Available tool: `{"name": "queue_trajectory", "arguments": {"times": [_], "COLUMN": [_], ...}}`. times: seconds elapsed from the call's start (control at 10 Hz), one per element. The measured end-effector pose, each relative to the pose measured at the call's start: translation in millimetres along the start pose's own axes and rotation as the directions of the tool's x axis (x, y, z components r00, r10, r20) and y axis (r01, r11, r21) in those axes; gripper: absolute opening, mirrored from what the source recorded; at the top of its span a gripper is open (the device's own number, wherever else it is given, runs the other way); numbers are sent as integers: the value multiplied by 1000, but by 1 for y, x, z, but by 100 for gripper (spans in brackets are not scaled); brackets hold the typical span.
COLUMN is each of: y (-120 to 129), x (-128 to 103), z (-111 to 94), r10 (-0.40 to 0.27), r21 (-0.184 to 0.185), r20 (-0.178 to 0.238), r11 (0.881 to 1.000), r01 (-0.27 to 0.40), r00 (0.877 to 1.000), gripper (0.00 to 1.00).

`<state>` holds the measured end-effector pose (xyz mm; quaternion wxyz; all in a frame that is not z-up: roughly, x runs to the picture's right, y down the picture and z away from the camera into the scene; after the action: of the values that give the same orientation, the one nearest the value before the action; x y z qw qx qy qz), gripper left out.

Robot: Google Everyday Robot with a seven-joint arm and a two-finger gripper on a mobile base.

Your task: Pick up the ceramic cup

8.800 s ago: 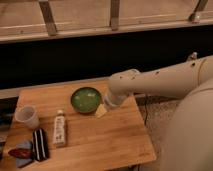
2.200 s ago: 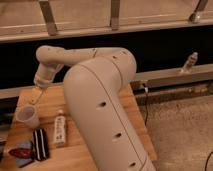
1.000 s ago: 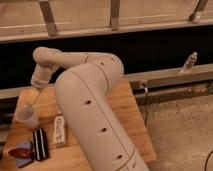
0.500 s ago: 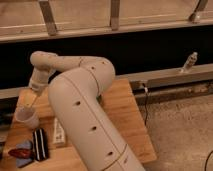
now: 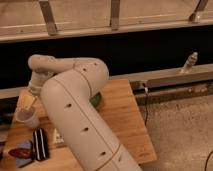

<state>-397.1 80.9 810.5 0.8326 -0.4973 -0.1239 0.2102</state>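
Note:
The ceramic cup (image 5: pixel 27 118) is a small white handleless cup standing upright near the left edge of the wooden table (image 5: pixel 122 117). My gripper (image 5: pixel 28 101) hangs at the end of the cream arm (image 5: pixel 75 100), just above and slightly behind the cup's rim. Whether it touches the cup does not show. The arm fills the middle of the view and hides much of the table.
A sliver of the green bowl (image 5: pixel 96 99) shows behind the arm. A dark ribbed packet (image 5: pixel 40 144) and a red and blue packet (image 5: pixel 20 152) lie at the front left. A railing and dark wall run behind the table. Grey floor lies to the right.
The arm has swung from the bowl at the table's middle to the left side. Over the last second the gripper has come down closer to the cup.

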Motion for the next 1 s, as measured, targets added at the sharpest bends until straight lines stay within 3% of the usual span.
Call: {"name": "queue_trajectory", "arguments": {"times": [0.1,0.2,0.5,0.7,1.0], "y": [-4,-4,-6,-5,-3], "x": [10,11,17,18,18], "z": [-3,-2,25,32,32], "r10": [54,62,82,85,83], "r21": [50,56,50,45,37], "r20": [4,6,-56,-76,-86], "r11": [997,997,996,996,996], "r01": [-55,-62,-79,-81,-80], "r00": [999,998,995,993,993], "gripper": [70,70,70,70,46]}}
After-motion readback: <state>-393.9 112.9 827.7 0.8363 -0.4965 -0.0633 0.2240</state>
